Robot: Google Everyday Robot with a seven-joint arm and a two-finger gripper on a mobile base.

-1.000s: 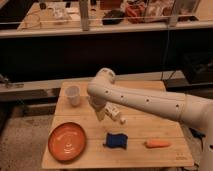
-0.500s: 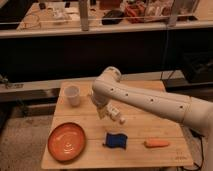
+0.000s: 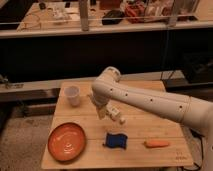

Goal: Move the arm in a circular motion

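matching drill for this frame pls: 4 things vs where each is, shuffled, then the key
Things
1. white cup
2. orange plate
3. carrot
4. gripper

Places
A. near right part of the table
B. over the table's middle, at the end of the arm
C. far left part of the table
D. near left corner of the table

Pairs: 1-C, 2-D, 3-A, 4-B
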